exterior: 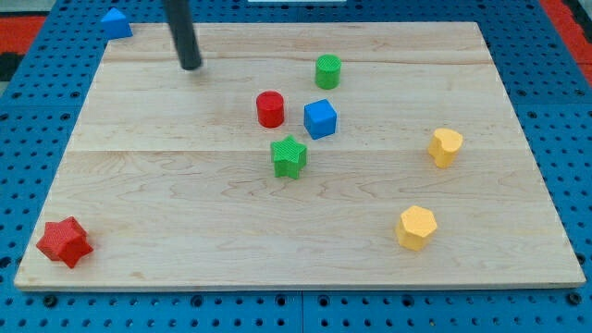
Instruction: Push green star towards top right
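We work over a pale wooden surface [185, 185] that lies on a blue perforated base [28, 92], and we take the green star [289, 156] as our landmark: it sits a little to the view's left of the surface's middle, flat and apart from every other block. Our arm carries no fingers at all, only a straight dark rod, so nothing is open, closed or gripped. My tip [191, 67] stands well to the upper left of the green star, near the surface's top edge, touching no block. Just above the star and slightly to the view's left stands the red cylinder [270, 109], near but apart from it. Above the star to the view's right is the blue cube [320, 118], also close and not touching, and the green cylinder [327, 71] lies beyond that cube, farther toward the view's top. Well to the right of the star, at about its height, is a yellow block [445, 147] whose shape we cannot make out surely, and another yellow block [415, 228], seemingly hexagonal, lies to the star's lower right. Far to the lower left of the star, at the surface's corner, rests the red star [64, 242]. Far to the upper left, past my tip, a blue block [116, 23] sits at the surface's top corner.
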`<state>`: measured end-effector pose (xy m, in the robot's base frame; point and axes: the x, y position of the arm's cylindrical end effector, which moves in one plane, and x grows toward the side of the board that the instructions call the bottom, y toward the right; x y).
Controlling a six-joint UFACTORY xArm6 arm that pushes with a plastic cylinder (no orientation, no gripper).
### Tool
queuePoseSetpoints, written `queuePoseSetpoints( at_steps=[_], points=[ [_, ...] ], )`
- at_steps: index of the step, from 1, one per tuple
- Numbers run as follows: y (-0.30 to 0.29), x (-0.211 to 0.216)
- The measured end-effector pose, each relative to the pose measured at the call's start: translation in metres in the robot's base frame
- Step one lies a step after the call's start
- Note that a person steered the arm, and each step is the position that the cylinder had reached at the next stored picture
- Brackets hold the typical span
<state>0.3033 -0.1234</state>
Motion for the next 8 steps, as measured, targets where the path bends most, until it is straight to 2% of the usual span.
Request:
queuePoseSetpoints(
  at_steps=[1,2,3,5,7,8],
  points=[
    [0.060,0.033],
    [0.082,0.032],
    [0.108,0.025],
    [0.199,-0.016],
    [0.306,-0.016],
    [0.292,-0.016]
  ],
)
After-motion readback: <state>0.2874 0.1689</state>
